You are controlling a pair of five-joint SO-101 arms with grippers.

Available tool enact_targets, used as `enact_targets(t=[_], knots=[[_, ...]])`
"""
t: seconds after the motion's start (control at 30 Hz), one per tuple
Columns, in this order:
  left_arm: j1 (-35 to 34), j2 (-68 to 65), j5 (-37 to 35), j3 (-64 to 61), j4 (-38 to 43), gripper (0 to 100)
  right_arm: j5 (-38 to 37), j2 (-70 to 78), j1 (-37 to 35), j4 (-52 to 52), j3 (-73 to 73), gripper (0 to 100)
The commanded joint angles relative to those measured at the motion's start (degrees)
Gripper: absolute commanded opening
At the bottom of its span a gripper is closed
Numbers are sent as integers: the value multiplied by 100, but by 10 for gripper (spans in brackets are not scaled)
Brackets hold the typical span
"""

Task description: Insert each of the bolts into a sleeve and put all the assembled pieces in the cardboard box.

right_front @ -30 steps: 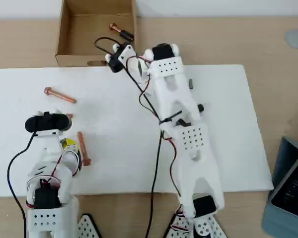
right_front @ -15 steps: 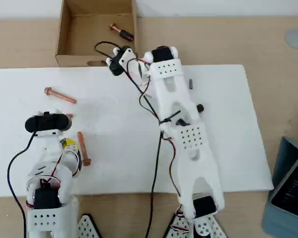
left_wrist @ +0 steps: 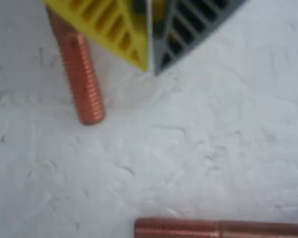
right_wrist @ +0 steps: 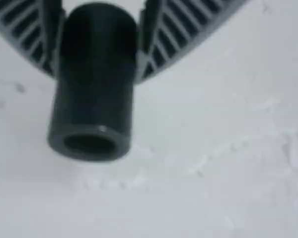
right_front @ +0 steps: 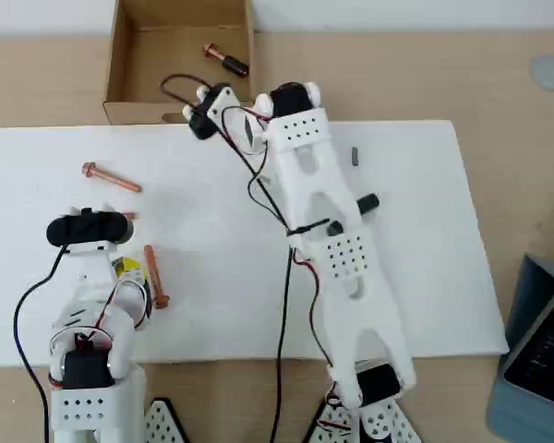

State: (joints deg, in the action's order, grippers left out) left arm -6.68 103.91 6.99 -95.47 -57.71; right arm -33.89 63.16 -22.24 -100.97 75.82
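White mat (right_front: 434,277): right end effector (right_wrist: 97,64) pinches sleeve (right_wrist: 93,114); left end effector (left_wrist: 151,67) pressed together (bolt (left_wrist: 82,82) beside).

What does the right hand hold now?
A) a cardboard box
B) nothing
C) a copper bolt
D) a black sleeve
D: in the right wrist view the right hand is shut on a black sleeve, open end toward the camera.

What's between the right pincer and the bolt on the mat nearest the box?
Nothing; high view shows bare mat between right pincer and that bolt.
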Motion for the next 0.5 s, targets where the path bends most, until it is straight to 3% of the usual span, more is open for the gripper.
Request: enact_targets(t=[0.0, 0.47], knots=[[-35, 66, 53, 18, -9, 2, 273, -119, -22, -149, 488, 11], [-26, 66, 53, 18, 0, 2, 914, -2387, -4, -149, -1543, 10]])
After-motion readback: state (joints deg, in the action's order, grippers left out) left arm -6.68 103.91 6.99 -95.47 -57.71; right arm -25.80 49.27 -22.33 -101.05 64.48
